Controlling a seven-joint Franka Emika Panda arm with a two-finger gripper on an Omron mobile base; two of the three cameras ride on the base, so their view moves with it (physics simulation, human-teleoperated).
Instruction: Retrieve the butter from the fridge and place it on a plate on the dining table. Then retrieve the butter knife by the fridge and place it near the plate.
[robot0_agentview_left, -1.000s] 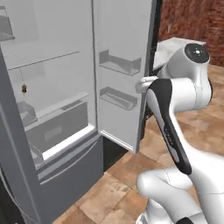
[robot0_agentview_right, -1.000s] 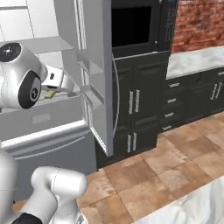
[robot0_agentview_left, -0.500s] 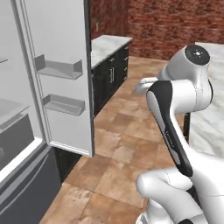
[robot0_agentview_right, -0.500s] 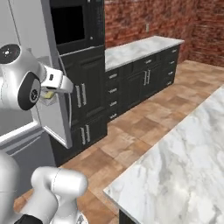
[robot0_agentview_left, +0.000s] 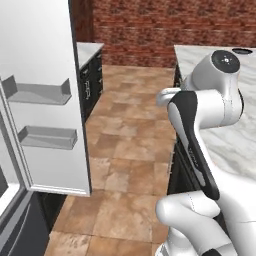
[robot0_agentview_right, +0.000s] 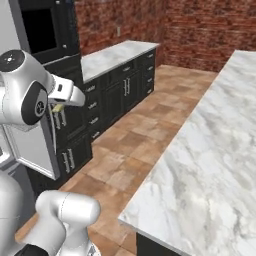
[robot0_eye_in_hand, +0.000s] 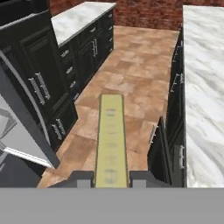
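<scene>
My gripper (robot0_eye_in_hand: 111, 178) is shut on the butter (robot0_eye_in_hand: 111, 140), a pale yellow stick that juts out forward between the two dark fingertips. In the right base view the butter (robot0_agentview_right: 57, 107) shows just under the white hand, held in the air above the tiled floor. The fridge door (robot0_agentview_left: 45, 100) stands open at the left with two empty shelves. The dining table (robot0_agentview_left: 235, 135) runs along the right, its marble top (robot0_agentview_right: 210, 150) bare nearby. At its far end lies a small dark round shape, apparently the plate (robot0_agentview_left: 243, 50). The butter knife is out of view.
A narrower marble counter (robot0_agentview_right: 117, 52) over dark cabinets runs along the red brick wall beyond the fridge. A dark built-in oven (robot0_agentview_right: 40, 30) stands beside it. Brown tiled floor (robot0_agentview_left: 135, 140) lies open between the cabinets and the table's dark base (robot0_eye_in_hand: 173, 131).
The whole picture has swung from the fridge's inside to the floor and the dining table, so the base has turned. The butter stays in the gripper.
</scene>
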